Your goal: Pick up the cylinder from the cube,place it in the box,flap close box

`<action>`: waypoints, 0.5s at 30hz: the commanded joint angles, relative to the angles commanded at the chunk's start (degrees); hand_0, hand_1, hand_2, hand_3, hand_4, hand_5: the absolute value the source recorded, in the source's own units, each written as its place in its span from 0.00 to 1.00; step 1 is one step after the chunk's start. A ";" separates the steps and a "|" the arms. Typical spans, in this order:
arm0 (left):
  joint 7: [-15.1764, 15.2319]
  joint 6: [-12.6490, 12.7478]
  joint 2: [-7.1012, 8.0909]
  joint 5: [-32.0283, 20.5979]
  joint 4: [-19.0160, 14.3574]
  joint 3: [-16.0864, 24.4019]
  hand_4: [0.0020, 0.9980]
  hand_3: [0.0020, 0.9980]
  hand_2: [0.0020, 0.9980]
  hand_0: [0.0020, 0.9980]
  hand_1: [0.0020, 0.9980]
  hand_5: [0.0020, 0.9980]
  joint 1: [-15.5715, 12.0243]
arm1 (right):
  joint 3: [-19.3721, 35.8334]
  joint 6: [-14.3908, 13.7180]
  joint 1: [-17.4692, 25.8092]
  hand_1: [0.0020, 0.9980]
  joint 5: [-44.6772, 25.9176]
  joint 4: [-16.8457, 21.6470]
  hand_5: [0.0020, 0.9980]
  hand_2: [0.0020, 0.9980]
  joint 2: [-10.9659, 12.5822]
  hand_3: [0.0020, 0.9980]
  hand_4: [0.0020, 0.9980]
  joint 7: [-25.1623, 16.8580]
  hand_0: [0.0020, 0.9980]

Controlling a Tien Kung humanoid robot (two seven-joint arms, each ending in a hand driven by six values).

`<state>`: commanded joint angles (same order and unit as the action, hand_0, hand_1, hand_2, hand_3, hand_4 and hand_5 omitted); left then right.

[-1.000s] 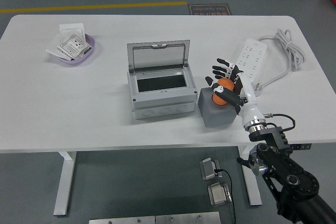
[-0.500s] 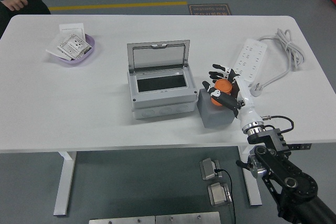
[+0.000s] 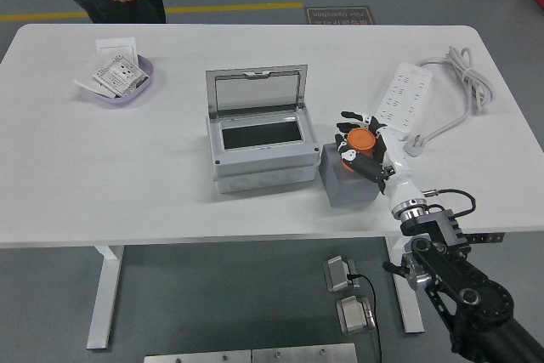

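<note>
One robot hand, the right hand, had its fingers closed around the small orange cylinder, which sat over the grey cube just right of the open grey plastic box on the white counter. Lift looked not yet begun. To do it well: keep the grip firm, raise straight clear of the cube, then carry left over the box's dark opening before releasing.

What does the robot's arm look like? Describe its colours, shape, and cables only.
Only the right arm shows: chunky black segments with round joints, a silver ring at the wrist, then a slim white forearm piece. The right hand has five black fingers with white knuckle parts. A thin black cable loops out beside the wrist.
</note>
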<state>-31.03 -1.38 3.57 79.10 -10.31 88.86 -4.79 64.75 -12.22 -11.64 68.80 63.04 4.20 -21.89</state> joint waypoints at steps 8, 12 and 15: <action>0.49 0.31 0.01 -0.14 0.00 -0.05 0.80 0.81 0.70 0.72 0.73 0.61 0.03 | -0.42 0.24 0.09 0.70 -0.55 -0.19 0.00 0.63 0.00 0.68 0.54 0.20 0.73; 0.69 0.52 0.03 -0.16 0.00 -0.04 0.80 0.81 0.70 0.72 0.73 0.61 -0.02 | -0.71 0.77 0.20 0.70 -1.28 -0.29 0.00 0.63 -0.01 0.68 0.54 0.42 0.73; 0.86 0.67 0.05 -0.23 0.00 -0.07 0.80 0.81 0.70 0.72 0.73 0.61 -0.03 | -0.95 1.17 0.30 0.69 -1.76 -0.31 0.01 0.60 0.04 0.64 0.49 0.68 0.73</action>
<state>-30.16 -0.71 3.62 78.87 -10.31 88.79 -4.82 63.81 -11.06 -11.34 67.04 62.73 4.24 -21.21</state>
